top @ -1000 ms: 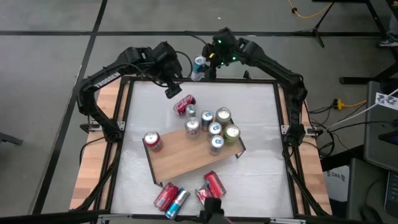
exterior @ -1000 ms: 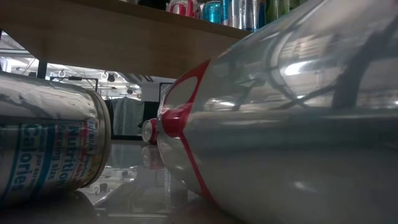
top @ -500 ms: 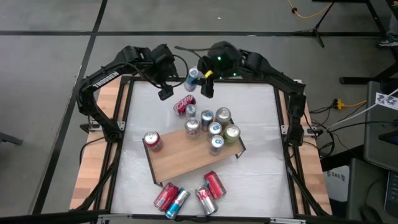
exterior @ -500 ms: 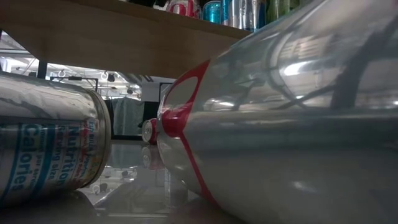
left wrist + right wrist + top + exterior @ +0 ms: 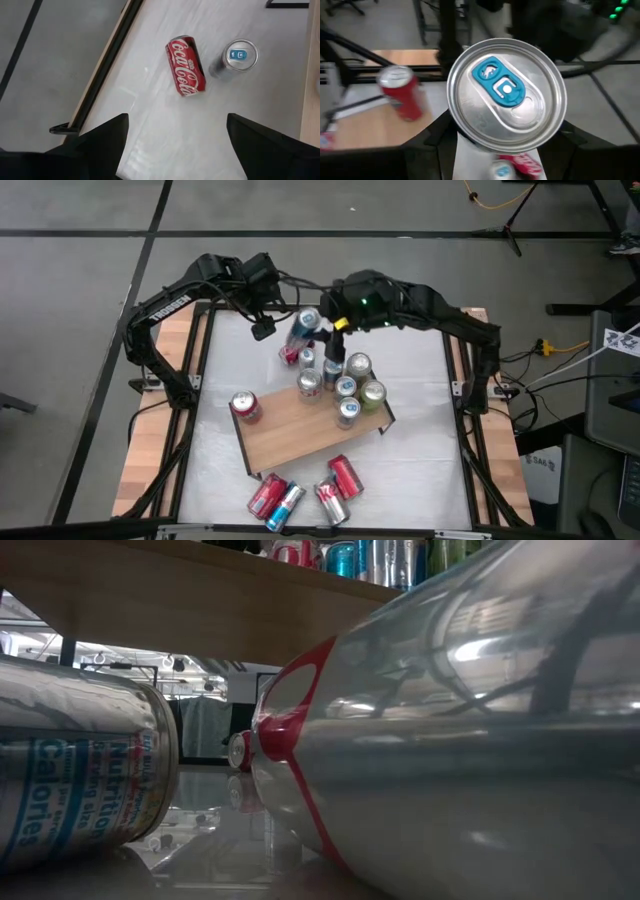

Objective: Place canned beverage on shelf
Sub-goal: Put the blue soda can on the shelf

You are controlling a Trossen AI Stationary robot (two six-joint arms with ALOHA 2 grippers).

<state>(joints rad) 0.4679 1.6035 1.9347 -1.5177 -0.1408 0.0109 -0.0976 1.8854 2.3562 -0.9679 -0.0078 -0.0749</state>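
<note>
Crowding is the big risk here, I think. The right gripper (image 5: 318,332) is pinching a silver can with a blue tab (image 5: 304,323) and carrying it tilted in the air, just beyond the far end of the shelf (image 5: 300,430). In the right wrist view the can's lid (image 5: 506,95) fills the frame with the dark fingers clamped on both sides, so the grip looks solid.

Problem is what's below. A bunch of upright cans (image 5: 345,387) already stands packed at that end of the board, and a red can (image 5: 292,354) lies on the white tabletop (image 5: 420,460) just beside it. If the carried can comes down tilted or too near the cluster, I'd guess it clips a neighbour and knocks several over like bowling pins. It needs to be upright before release, and the bare middle of the board looks like the safer landing.

The left gripper (image 5: 263,330) hangs spread and empty near the table's far edge, close to the right arm, so a bump there is possible too.
</note>
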